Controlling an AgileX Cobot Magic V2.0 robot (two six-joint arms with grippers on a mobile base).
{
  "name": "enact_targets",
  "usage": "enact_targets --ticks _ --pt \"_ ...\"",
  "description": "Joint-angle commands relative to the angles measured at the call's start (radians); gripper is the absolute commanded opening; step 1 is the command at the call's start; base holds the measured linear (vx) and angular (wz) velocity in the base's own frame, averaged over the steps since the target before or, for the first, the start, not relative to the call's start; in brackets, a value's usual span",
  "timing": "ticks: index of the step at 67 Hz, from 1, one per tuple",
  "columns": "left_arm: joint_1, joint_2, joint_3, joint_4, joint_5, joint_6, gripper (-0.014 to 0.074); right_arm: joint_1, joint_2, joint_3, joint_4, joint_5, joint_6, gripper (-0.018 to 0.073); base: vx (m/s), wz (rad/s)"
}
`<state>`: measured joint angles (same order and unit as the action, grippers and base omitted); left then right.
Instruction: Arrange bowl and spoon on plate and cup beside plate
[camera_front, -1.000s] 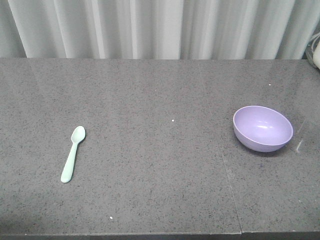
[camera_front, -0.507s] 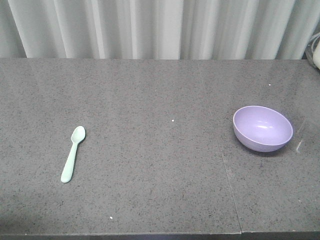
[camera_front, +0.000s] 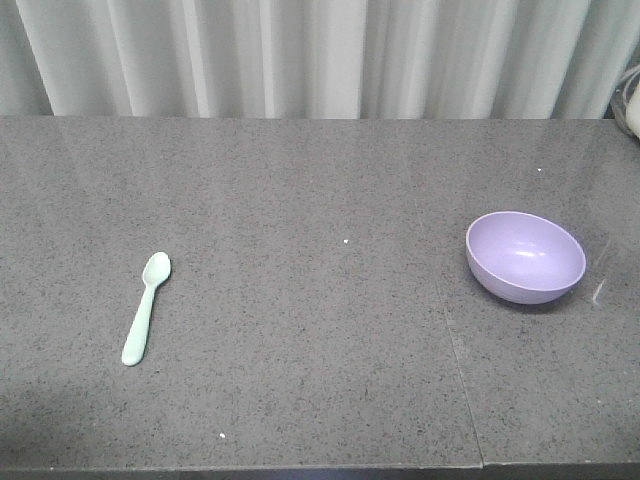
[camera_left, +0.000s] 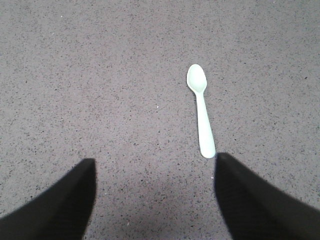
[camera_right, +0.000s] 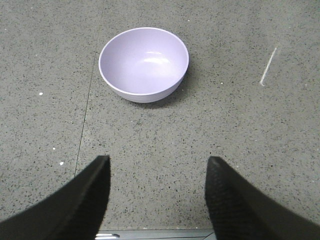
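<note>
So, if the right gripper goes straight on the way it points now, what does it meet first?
Probably the lavender bowl, which lies ahead of the open right gripper, slightly left of its middle line. Depth is unclear, so it may touch the table first.

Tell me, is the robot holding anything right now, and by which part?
Nothing is held. The left gripper and right gripper are open and empty; the spoon and bowl lie free on the counter.

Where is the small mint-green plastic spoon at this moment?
In the front view, the small mint-green plastic spoon lies flat on the grey speckled table, at the left side, far apart from the round lavender plastic bowl at the right.
</note>
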<state>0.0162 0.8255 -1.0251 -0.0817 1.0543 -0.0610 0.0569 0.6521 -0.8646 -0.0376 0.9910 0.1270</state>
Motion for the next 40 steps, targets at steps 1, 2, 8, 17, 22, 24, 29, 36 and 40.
enact_targets --ticks 1,2,8,17,22,24,29,36,40 --pt "0.001 -0.003 -0.035 -0.012 -0.062 -0.003 0.0588 -0.002 0.008 -0.032 -0.007 -0.060 -0.011 0.0455 0.00 0.00" --pt "0.001 -0.003 -0.035 -0.012 -0.061 -0.003 0.0589 -0.002 0.008 -0.032 -0.007 -0.060 -0.011 0.0455 0.00 0.00" --pt "0.001 0.004 -0.035 -0.025 -0.049 -0.003 0.0586 -0.002 0.008 -0.032 -0.006 -0.060 -0.011 0.0454 0.00 0.00" --pt "-0.003 0.047 -0.035 -0.082 -0.046 0.006 0.0586 -0.002 0.008 -0.032 -0.006 -0.060 -0.011 0.0454 0.00 0.00" --pt "-0.014 0.093 -0.035 -0.112 -0.047 0.022 0.0586 -0.002 0.008 -0.032 -0.005 -0.060 -0.011 0.0454 0.00 0.00" --pt "-0.024 0.110 -0.035 -0.120 -0.047 0.023 0.0586 -0.002 0.008 -0.032 -0.005 -0.060 -0.011 0.0454 0.00 0.00" --pt "-0.050 0.161 -0.035 -0.129 -0.048 0.024 0.0584 -0.002 0.008 -0.032 -0.005 -0.060 -0.011 0.0454 0.00 0.00" --pt "-0.093 0.234 -0.035 -0.126 -0.067 0.022 0.0571 -0.002 0.008 -0.032 -0.005 -0.060 -0.009 0.0454 0.00 0.00" --pt "-0.119 0.281 -0.039 -0.125 -0.088 0.017 0.0563 -0.002 0.008 -0.032 -0.003 -0.060 -0.008 0.0454 0.00 0.00"
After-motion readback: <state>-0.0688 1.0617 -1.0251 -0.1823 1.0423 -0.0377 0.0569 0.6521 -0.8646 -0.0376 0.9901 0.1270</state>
